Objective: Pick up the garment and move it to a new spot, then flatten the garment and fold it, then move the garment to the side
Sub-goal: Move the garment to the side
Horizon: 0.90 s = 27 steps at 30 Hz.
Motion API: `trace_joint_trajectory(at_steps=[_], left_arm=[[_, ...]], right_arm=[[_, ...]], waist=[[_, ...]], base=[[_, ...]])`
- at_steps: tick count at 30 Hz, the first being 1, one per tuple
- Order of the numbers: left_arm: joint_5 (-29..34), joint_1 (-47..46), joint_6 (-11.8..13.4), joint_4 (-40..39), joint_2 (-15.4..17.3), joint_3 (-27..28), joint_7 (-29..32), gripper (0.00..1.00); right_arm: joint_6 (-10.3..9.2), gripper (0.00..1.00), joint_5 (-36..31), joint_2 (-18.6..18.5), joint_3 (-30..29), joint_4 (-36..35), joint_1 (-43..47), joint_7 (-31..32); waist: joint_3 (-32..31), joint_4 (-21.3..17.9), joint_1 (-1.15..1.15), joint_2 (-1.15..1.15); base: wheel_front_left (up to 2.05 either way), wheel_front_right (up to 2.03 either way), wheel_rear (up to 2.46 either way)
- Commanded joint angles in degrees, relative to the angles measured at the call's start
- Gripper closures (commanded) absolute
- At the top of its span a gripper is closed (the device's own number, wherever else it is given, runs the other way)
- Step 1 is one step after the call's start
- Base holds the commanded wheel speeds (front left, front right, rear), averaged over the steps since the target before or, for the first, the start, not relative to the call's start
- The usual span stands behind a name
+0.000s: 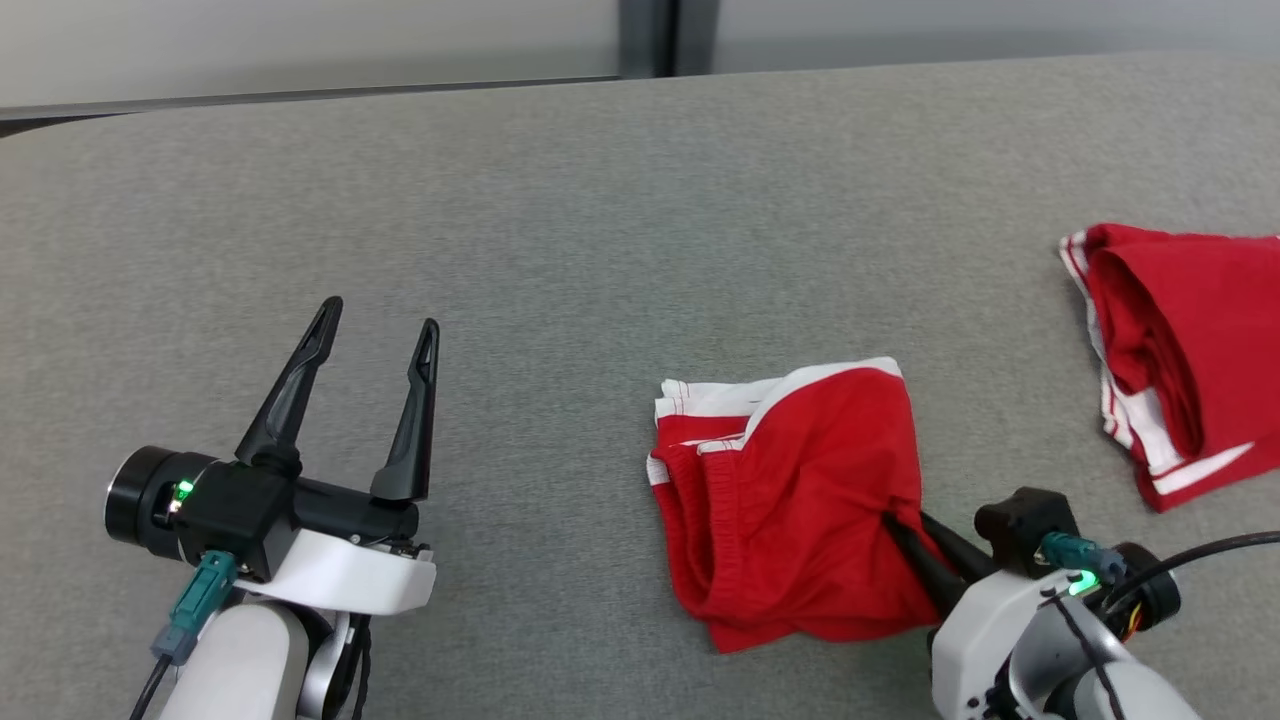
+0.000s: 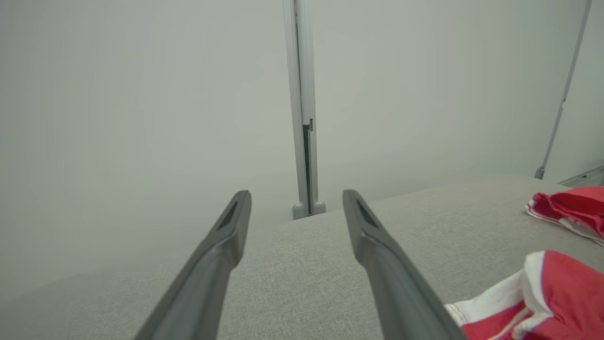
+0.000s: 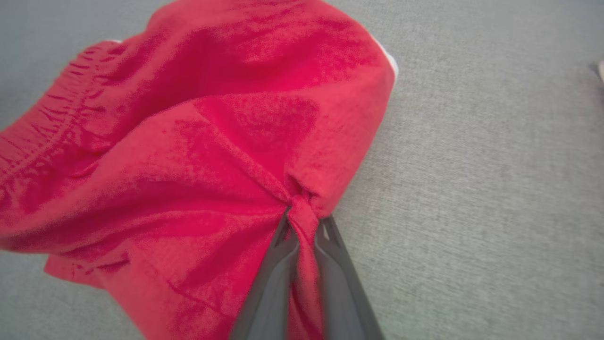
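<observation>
even soft light, slight blur

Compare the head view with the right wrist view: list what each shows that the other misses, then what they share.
Head view, of the two: the left gripper, open over the grey table, and a second red garment farther right. Right wrist view, of the two: a close look at the red garment bunched into a twist between the shut fingers of the right gripper. Both: that garment, the right gripper clamped on its edge, and the table.
</observation>
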Motion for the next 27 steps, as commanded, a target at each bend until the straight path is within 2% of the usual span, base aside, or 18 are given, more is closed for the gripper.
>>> trace_joint_trajectory(at_steps=[1, 3, 8, 12, 16, 19, 24, 25, 26, 27], left_arm=[[0.2, -1.2, -0.1, -0.5, 0.2, -0.1, 0.3, 0.0], [0.5, -2.4, -0.2, -1.1, 0.5, -0.2, 0.5, 0.0], [1.0, -5.5, -0.5, -2.6, 1.4, -0.3, 0.8, 0.0], [1.5, -8.5, -1.1, -3.4, 2.0, -0.6, 1.3, 0.0], [2.0, -12.0, -2.2, -3.8, 1.9, -2.0, 1.5, 0.0], [2.1, -14.4, -3.0, -3.6, 1.9, -2.8, 1.4, 0.0], [2.3, -17.2, -3.6, -2.8, 1.8, -3.9, 0.9, 0.0], [2.3, -17.6, -3.7, -2.5, 1.7, -4.2, 0.9, 0.0], [2.2, -18.0, -3.9, -2.3, 1.7, -4.3, 0.8, 0.0], [2.2, -18.1, -3.9, -1.9, 1.6, -4.5, 0.6, 0.0]], right_arm=[[-0.15, 1.0, -0.4, -1.7, 0.2, -0.9, -2.0, 0.0], [-0.15, 1.0, -0.7, -4.3, 0.3, -1.8, -3.8, -0.3], [-0.15, 1.0, -0.8, -13.7, -2.3, -4.5, -9.3, -0.1], [-0.15, 1.0, -0.4, -20.3, -8.0, -4.5, -14.0, -1.0], [-0.17, 1.0, 0.5, -25.9, -14.5, -2.8, -15.6, -0.3], [-0.15, 1.0, 1.6, -27.6, -19.3, -0.2, -14.6, -0.1], [-0.15, 0.99, 1.3, -25.2, -24.0, 5.9, -15.2, -2.5], [-0.15, 0.73, 0.9, -24.3, -24.9, 7.4, -15.7, -3.5], [-0.15, 0.01, 0.6, -23.2, -25.9, 9.0, -16.1, -3.8], [-0.15, 0.0, -0.2, -22.3, -26.6, 10.3, -16.2, -4.7]], waist=[[2.7, -4.7, 0.0, 0.0], [4.0, -5.8, 0.0, 0.0], [7.7, -8.1, 0.0, 0.0], [11.1, -8.9, 0.0, 0.0], [14.8, -7.7, 0.0, 0.0], [17.1, -6.3, 0.0, 0.0], [19.6, -4.9, 0.0, 0.0], [19.9, -4.6, 0.0, 0.0], [20.0, -4.4, 0.0, 0.0], [20.1, -4.3, 0.0, 0.0]], base=[[0.0, 0.0, 0.0], [0.0, 0.0, 0.0], [0.0, 0.0, 0.0], [0.0, 0.0, 0.0], [0.0, 0.0, 0.0], [0.0, 0.0, 0.0], [0.0, 0.0, 0.0], [0.0, 0.0, 0.0], [0.0, 0.0, 0.0], [0.0, 0.0, 0.0]])
